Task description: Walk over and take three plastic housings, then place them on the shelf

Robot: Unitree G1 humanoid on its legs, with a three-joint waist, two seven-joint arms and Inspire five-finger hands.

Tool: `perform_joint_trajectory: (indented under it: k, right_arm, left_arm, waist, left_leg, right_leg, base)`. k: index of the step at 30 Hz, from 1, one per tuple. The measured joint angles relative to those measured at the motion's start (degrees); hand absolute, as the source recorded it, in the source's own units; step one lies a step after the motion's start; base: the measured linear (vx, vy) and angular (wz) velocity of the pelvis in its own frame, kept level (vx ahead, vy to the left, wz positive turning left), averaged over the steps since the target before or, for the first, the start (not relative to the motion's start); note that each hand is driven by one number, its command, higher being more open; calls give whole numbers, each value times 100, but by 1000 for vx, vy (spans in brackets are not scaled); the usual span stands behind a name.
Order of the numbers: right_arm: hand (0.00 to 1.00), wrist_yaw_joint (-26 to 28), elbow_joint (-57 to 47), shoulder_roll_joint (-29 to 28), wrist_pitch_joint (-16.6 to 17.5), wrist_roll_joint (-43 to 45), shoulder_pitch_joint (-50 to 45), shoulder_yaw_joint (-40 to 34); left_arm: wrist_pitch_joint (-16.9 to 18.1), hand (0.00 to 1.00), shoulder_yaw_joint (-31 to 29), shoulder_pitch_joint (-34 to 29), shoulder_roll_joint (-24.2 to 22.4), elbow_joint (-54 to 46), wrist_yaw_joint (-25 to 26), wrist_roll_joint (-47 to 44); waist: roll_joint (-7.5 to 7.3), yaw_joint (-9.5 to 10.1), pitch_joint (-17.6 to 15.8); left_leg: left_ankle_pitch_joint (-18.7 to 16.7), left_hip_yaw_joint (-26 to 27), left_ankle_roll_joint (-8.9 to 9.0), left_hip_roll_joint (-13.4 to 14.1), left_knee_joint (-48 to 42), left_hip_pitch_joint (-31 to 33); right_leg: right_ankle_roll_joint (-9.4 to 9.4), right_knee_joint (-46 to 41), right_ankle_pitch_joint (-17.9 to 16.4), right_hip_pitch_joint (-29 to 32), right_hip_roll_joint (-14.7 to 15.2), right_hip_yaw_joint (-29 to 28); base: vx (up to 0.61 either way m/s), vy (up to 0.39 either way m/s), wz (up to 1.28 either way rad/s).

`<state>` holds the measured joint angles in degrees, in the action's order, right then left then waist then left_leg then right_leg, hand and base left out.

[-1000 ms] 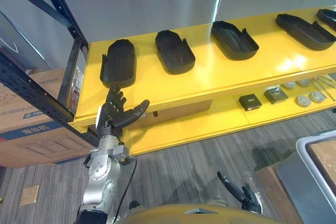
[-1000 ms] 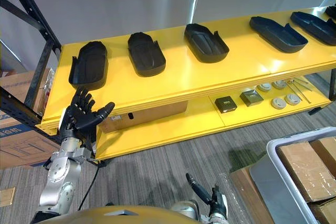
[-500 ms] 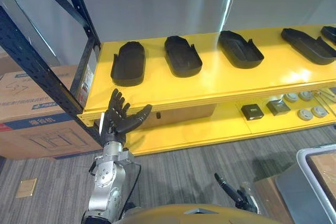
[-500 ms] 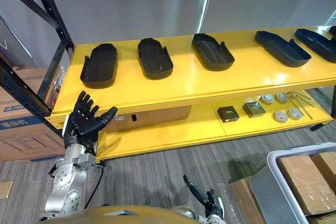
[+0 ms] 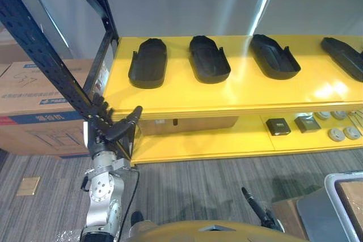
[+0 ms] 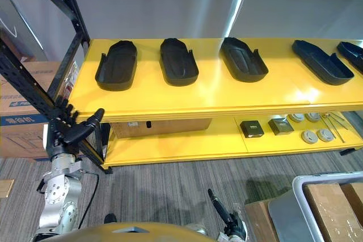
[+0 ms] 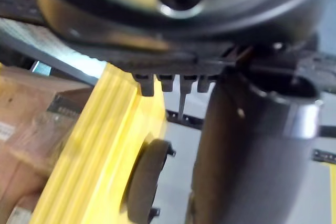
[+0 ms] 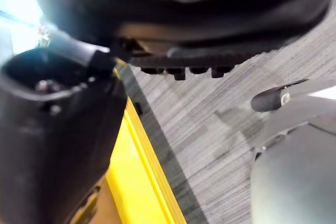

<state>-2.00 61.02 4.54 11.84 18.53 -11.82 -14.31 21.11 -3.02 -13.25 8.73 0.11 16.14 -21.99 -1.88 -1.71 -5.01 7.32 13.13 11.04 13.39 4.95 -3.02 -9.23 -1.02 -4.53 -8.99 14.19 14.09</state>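
Observation:
Several black plastic housings lie in a row on the yellow upper shelf: the leftmost housing, the second housing, the third housing, and a further housing to the right. My left hand is open with fingers spread and holds nothing. It hovers in front of the black upright post, below and left of the leftmost housing. My right hand hangs low over the carpet, open and empty.
The lower shelf carries a small black box, a grey box and round discs. Cardboard boxes stand at the left behind the post. A grey bin with cartons sits at lower right.
The camera has swung, so the shelf now appears level and shifted right. My left hand has come back from the shelf's front edge to the post at the left. The housings lie as before.

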Motion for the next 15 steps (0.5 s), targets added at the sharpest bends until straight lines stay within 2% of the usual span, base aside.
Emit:
perform_joint_trajectory:
  k: [5,9,10,11,12,13,14,15]
  right_arm:
    - [100,186,0,-29,-108,-7,29,-195]
    - [100,189,-7,-77,-114,69,157,-526]
    - [100,196,-22,-90,-114,106,147,-564]
    - [100,201,-72,-139,-126,104,87,-578]
    - [100,220,-161,-224,-133,103,-22,-550]
    - [100,248,-181,-285,-139,97,-66,-536]
    - [100,309,-205,-451,-153,83,-87,-512]
    - [100,355,-246,-559,-151,56,-142,-465]
  left_arm:
    - [-5,100,-127,-9,-72,-6,7,2]
    - [-131,100,-32,-58,-288,-303,-235,13]
    - [-132,100,-9,-83,-300,-341,-286,12]
    - [-133,100,19,-137,-324,-412,-380,12]
    - [-132,100,39,-191,-326,-515,-419,12]
    - [-122,100,23,-200,-342,-555,-427,10]
    - [-118,100,-54,-178,-342,-632,-410,-18]
    - [-108,100,-219,-179,-323,-705,-400,-40]
  waist:
    - [-3,21,-12]
    - [-78,56,-117]
    - [-83,72,-133]
    - [-78,75,-160]
    - [-19,38,-194]
    - [-20,29,-179]
    - [-41,11,-173]
    - [-131,23,-137]
  left_leg:
    - [19,-169,-43,-111,-3,54]
    - [-141,-226,-174,-371,2,-89]
    - [-167,-226,-184,-398,3,-130]
    - [-207,-253,-225,-415,13,-198]
    - [-247,-346,-247,-403,15,-244]
    - [-254,-442,-248,-359,14,-237]
    - [-283,-619,-214,-256,12,-199]
    - [-292,-689,-201,-279,7,-115]
  right_leg:
    - [26,-224,-91,10,113,128]
    - [38,-1108,-142,147,460,108]
    - [77,-1399,-142,252,516,73]
    - [420,-2039,-108,485,549,-142]
    - [581,-2547,-55,742,518,-379]
    - [572,-2663,-155,820,382,-557]
    - [425,-2542,-525,853,-141,-858]
    - [578,-2235,-790,894,-445,-833]
  base:
    - [9,2,20]
    - [-10,62,18]
    - [-29,94,17]
    - [-44,84,27]
    - [-38,63,32]
    - [4,-44,39]
    - [-4,-127,30]
    - [-7,-152,21]
